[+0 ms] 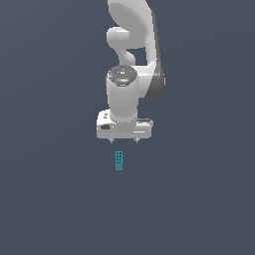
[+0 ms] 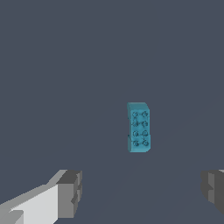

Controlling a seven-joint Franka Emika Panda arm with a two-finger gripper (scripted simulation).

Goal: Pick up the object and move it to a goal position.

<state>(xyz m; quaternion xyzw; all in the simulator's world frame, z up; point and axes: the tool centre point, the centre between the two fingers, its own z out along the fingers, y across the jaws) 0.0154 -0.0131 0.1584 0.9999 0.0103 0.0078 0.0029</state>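
Teal-blue block (image 1: 119,161), narrow and elongated, lies flat on the dark tabletop (image 1: 50,199), whose edges and corners fall outside both views. In the exterior view it sits just past the two small fingertips of the white gripper (image 1: 123,141), apart from them and much narrower than the hand. The wrist view shows more clearly its two rows of dark dots (image 2: 139,127) and the grey fingers (image 2: 70,192) spread wide, released, holding nothing, with the block beyond them.

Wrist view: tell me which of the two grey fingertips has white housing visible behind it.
The fingertip by the picture's lower corner, with white housing running off behind it. The other fingertip shows only grey. The teal block lies beyond both.
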